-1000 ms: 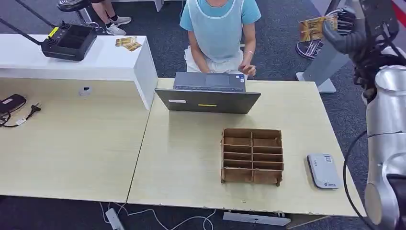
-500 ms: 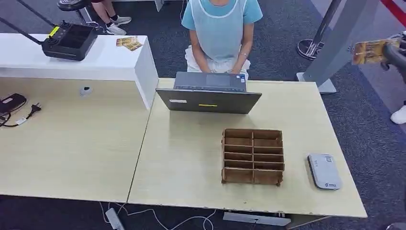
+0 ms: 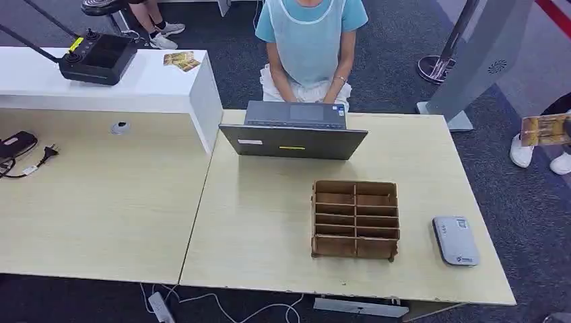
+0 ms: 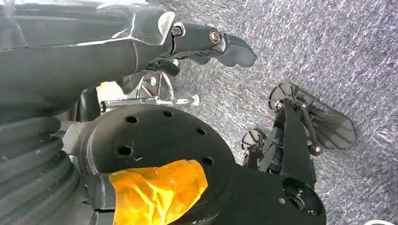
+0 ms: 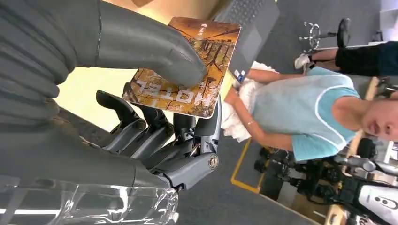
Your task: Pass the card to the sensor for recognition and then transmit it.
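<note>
Card [image 5: 190,70] sits pinched in the right robot hand [image 5: 155,108], off beyond the table [image 3: 269,222] edge; next, down onto the grey sensor [image 3: 456,240].

The brown-gold card [image 5: 191,68], printed "HOTEL", sits pinched in the right hand [image 5: 155,93] off the table's right side; the grey sensor [image 3: 455,240] lies flat on the table's near right corner.
</note>
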Motion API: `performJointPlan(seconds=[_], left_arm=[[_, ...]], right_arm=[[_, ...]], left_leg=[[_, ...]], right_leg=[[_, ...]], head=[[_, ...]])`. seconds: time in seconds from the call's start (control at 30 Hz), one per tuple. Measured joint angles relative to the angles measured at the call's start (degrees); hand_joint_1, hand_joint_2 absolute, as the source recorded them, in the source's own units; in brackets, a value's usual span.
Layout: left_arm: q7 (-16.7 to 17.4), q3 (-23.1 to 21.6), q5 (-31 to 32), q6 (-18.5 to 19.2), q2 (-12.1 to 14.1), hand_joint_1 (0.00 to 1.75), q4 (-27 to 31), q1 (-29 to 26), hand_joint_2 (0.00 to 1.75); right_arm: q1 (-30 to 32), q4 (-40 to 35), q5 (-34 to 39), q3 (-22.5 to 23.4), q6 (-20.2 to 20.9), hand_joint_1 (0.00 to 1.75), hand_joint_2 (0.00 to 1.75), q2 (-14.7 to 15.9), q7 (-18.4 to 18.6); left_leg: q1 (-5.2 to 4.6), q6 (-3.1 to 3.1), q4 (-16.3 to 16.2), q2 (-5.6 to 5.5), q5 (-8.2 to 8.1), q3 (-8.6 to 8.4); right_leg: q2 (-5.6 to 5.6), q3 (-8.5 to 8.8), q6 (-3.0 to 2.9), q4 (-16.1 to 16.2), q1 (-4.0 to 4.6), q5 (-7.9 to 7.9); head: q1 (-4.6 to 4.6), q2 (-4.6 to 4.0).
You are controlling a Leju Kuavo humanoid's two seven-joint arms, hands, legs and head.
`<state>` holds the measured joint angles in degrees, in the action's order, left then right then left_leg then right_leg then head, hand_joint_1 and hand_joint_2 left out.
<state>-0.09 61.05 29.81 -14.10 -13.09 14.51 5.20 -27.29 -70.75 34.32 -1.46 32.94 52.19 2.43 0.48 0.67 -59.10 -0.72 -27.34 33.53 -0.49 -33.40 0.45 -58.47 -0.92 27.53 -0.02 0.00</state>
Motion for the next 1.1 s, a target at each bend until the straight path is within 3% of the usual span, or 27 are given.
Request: performJointPlan(seconds=[0.33,1.1], left_arm=[[0.0,0.1,0.7,-0.1,0.0,0.0,0.0,0.0,1.75],[-0.5,0.1,1.0,0.0,0.0,0.0,-0.1,0.0,1.75]], right_arm=[[10.9,-2.5,-0.1,4.3,-1.3,1.75,1.75,1.2,-0.1],[18.9,-3.0,-5.7,7.9,-2.1,1.75,1.75,-0.3,-1.8]], left_leg=[[-0.02,-0.03,0.0,0.03,-0.02,0.02],[-0.01,-0.03,0.0,0.05,-0.02,0.0]], right_leg=[[0.0,0.0,0.0,0.0,-0.01,0.0],[0.04,0.0,0.0,0.0,-0.01,0.0]], head=[[-0.02,0.0],[-0.02,0.0]])
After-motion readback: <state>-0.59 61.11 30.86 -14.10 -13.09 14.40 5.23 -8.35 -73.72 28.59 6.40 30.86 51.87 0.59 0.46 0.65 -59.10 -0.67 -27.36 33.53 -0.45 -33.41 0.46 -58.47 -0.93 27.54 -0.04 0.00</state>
